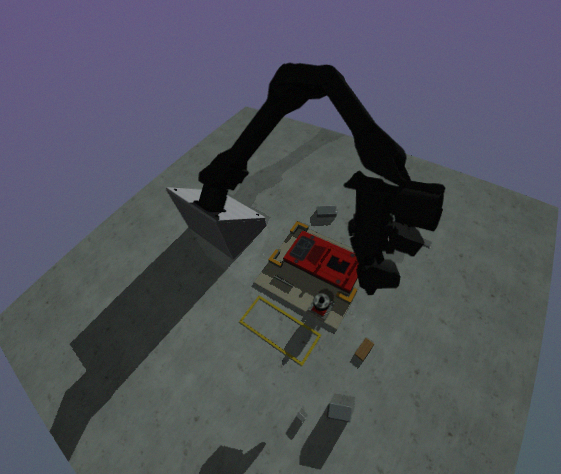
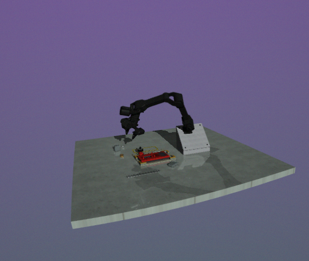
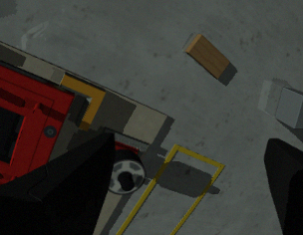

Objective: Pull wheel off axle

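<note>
The wheel (image 1: 319, 303) (image 2: 140, 149), a dark wheel with a silver spoked face, sits on the upright axle above a small red base (image 1: 319, 312) at the board's corner. It also shows in the wrist view beside the left finger, which hides part of its surroundings. The marked area (image 1: 270, 342) (image 3: 200, 156) is a yellow rectangle outline on the table beside the board, with a shadow across one end and no object in it. My gripper (image 1: 393, 273) (image 2: 129, 136) (image 3: 191, 146) is open and empty, pointing down, above the table and off to one side of the wheel.
A red panel (image 1: 320, 259) (image 2: 152, 156) lies on the board (image 1: 270, 283) between yellow corner brackets. A wooden block (image 1: 364, 349) (image 3: 209, 56) and a grey block (image 1: 339, 412) (image 3: 292, 108) stand beyond the board. Another grey block (image 1: 326, 210) and a long bar (image 2: 143, 173) lie on other sides.
</note>
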